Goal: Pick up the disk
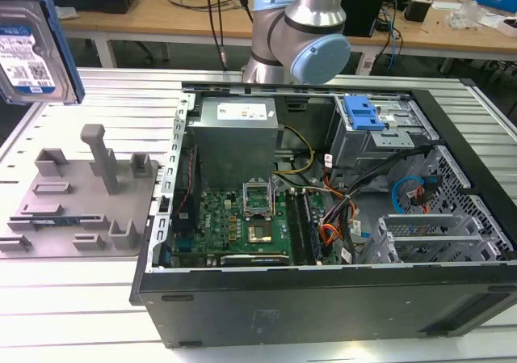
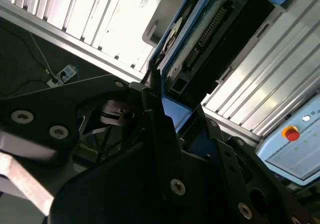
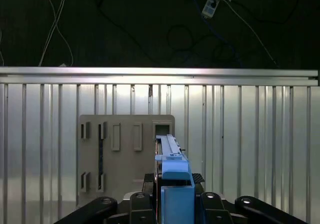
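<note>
The disk [image 1: 31, 49] hangs upright in the air at the exterior view's upper left, above the slatted table, its white-and-blue label facing the camera and a blue rail along its edge. In the first wrist view the disk [image 3: 169, 146] appears edge-on between the black fingers of my gripper [image 3: 174, 180], over the grey fixture plate [image 3: 125, 129]. The second wrist view shows the disk [image 2: 210, 39] from its connector end, with the gripper [image 2: 177, 104] shut on its blue-railed sides.
An open computer case [image 1: 323, 298] fills the exterior view's right, holding a grey power supply box [image 1: 236, 141], a motherboard [image 1: 242, 225] and a blue caddy bracket [image 1: 362, 112]. The grey fixture plate [image 1: 81, 209] with upright pegs lies beside it. The arm's base [image 1: 299, 23] stands behind.
</note>
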Controlling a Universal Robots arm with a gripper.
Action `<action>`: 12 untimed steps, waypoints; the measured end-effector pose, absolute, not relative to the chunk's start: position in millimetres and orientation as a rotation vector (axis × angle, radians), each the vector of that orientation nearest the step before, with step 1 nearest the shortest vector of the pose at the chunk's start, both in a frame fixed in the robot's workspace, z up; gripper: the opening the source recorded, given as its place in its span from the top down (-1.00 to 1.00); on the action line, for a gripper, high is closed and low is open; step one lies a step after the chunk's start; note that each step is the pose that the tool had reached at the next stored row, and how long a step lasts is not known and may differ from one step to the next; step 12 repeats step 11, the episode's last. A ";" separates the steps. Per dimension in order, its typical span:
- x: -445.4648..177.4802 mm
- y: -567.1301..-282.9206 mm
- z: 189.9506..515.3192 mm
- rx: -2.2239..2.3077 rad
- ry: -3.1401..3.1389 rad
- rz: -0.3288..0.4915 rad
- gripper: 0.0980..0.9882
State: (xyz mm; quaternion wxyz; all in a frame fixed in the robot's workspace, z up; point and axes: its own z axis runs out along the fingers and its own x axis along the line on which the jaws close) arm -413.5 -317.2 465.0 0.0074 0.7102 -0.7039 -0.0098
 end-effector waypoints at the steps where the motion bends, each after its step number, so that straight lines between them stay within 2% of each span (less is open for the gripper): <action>1: -413.4 -317.9 473.3 2.221 -2.201 -0.032 0.39; 4: -413.4 -319.4 489.7 2.223 -2.203 -0.036 0.39; 12: -413.4 -319.5 490.2 2.223 -2.203 -0.037 0.39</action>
